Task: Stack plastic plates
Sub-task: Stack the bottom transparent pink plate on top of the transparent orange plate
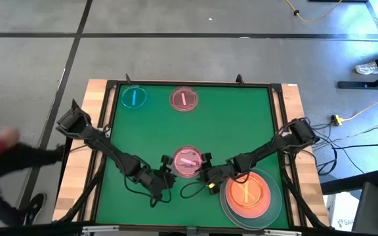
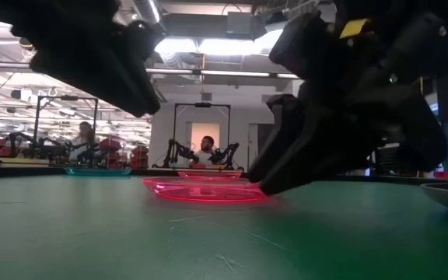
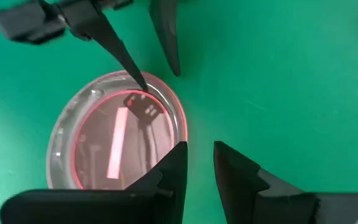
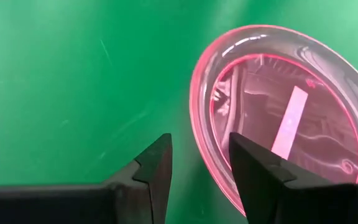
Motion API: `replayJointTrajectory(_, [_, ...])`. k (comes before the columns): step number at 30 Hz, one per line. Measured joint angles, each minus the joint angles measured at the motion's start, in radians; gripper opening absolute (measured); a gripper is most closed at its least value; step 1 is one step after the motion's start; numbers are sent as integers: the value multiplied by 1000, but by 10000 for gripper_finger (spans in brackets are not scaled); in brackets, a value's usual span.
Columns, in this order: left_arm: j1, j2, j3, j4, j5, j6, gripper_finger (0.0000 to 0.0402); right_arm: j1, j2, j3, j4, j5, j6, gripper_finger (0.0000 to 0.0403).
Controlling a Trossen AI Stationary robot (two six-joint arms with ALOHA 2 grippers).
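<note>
The green table (image 1: pixel 241 124) fills the middle of the high view. At its lower right sits the stack: a large grey-white plate (image 1: pixel 271 208) with an amber plate (image 1: pixel 247 193) on top. Both arms reach into the lower centre, where a small pink plate (image 1: pixel 187 162) lies between them. A second pink plate (image 1: pixel 183 99) and a blue plate (image 1: pixel 134 97) wait in the upper left part of the table, well apart from the arms.

The left hand (image 3: pixel 199 163) sits just beside the near pink plate's rim, fingers a narrow gap apart and empty. The right hand (image 4: pixel 199 163) straddles the opposite rim, one finger over the plate and one over the table, moderately open and not yet closed on anything.

The risks, as I judge them: both hands crowd the same small plate and could knock into each other. The rim is thin and slick, so closing the fingers may push the plate along the table or flip it. A shallow pinch could let it slip while being carried to the stack.
</note>
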State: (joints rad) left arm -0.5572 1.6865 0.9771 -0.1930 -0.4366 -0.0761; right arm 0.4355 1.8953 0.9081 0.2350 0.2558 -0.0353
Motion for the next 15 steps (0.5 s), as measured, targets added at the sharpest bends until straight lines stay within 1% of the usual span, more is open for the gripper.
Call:
replayJointTrajectory(3, [-13, 0, 0, -1, -34, 1, 72, 0, 7, 0, -1, 30, 0, 147])
replayJointTrajectory(5, [-13, 0, 0, 1, -41, 1, 72, -5, 7, 0, -8, 51, -11, 138])
replayJointTrajectory(8, [-13, 0, 0, 1, -44, 0, 73, -20, 7, 0, -34, 47, -23, 113])
replayJointTrajectory(13, [-13, 0, 0, 3, -44, 0, 73, -45, 6, 0, -61, -9, -23, 64])
replayJointTrajectory(15, [-13, 0, 0, 4, -44, 0, 73, -45, 6, 0, -63, -3, -26, 45])
